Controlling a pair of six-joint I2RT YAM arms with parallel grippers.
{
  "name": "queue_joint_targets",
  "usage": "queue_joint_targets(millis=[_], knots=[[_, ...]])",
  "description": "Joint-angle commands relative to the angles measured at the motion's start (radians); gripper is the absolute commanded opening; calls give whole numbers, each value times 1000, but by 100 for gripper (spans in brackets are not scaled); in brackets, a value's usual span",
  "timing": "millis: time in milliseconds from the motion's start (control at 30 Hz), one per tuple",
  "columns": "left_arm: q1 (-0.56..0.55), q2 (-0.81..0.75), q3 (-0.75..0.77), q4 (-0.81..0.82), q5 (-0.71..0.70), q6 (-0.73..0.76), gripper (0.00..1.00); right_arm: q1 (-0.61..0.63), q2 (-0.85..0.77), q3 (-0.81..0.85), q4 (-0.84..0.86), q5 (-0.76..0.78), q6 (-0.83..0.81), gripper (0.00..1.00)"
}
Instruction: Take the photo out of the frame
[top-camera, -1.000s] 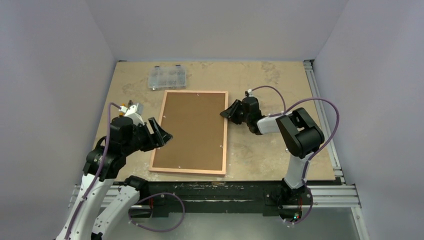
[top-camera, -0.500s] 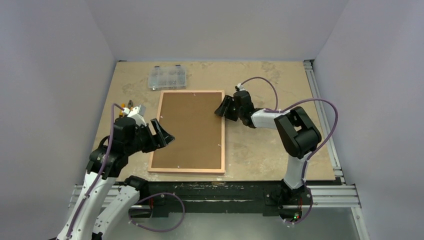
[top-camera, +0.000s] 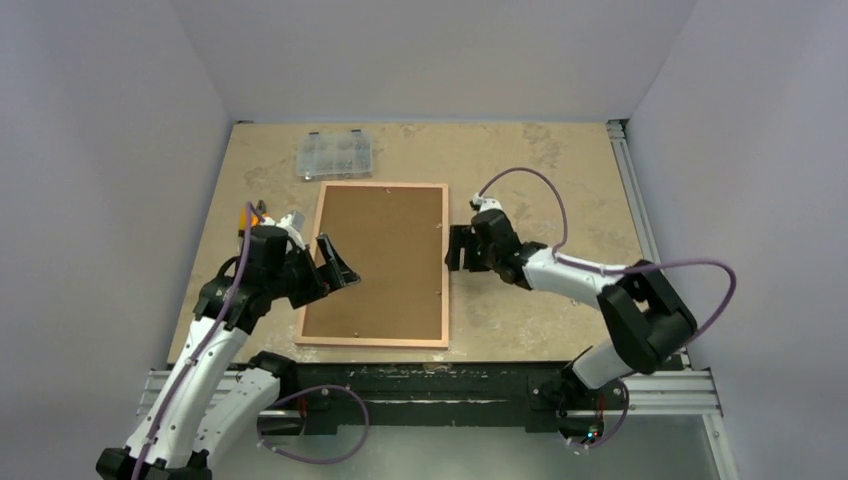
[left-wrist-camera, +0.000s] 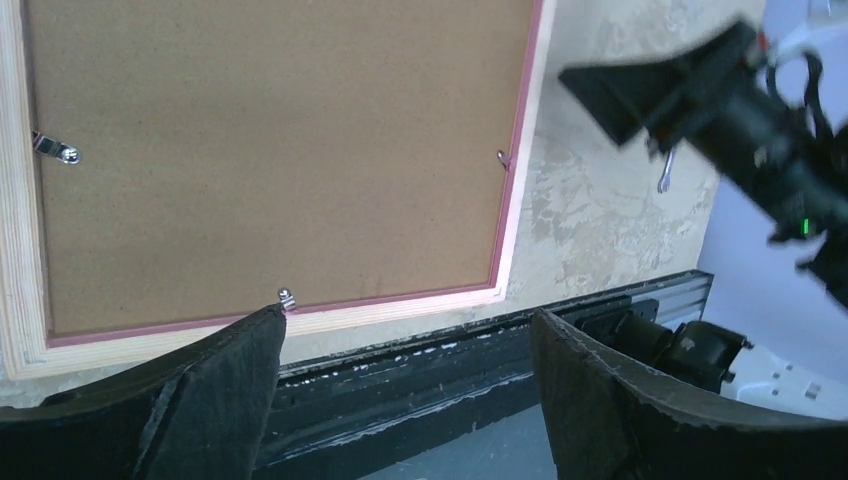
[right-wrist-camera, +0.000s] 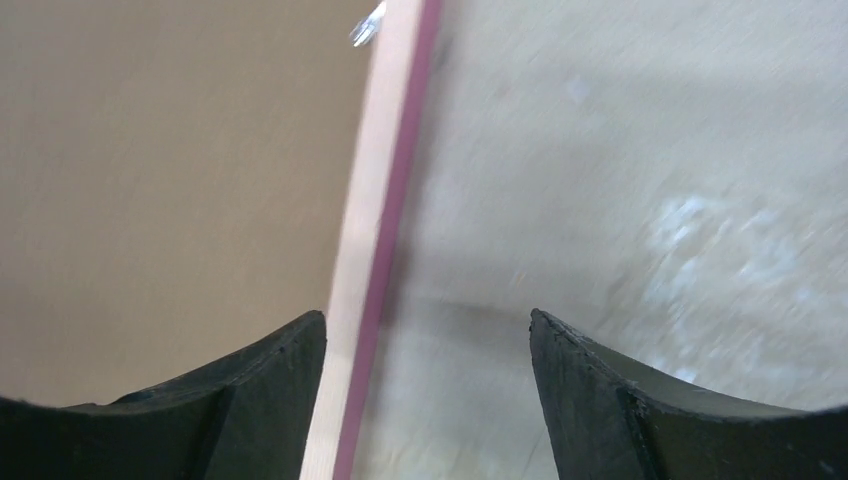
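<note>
While the frame (top-camera: 446, 262) lies back-side up on the table (top-camera: 560, 170), its brown backing board (top-camera: 380, 260) faces me and hides whatever is behind it. My left gripper (top-camera: 338, 268) is positioned above the frame's left edge, jaws spread, holding nothing. My right gripper (top-camera: 458, 248) sits low at the right long edge, jaws likewise spread and empty. In the right wrist view the pink rim (right-wrist-camera: 385, 200) runs between my fingers (right-wrist-camera: 260, 400), nearer the left one.
</note>
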Motion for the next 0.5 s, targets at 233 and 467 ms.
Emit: queue_joint_targets(millis=[233,467], knots=[[449,283,162,68,165,52,100,103,-209,-277,186,-257,-64,65],[570,526,346,122,-2,273,100,126,-344,-388,314,-345,50,62]])
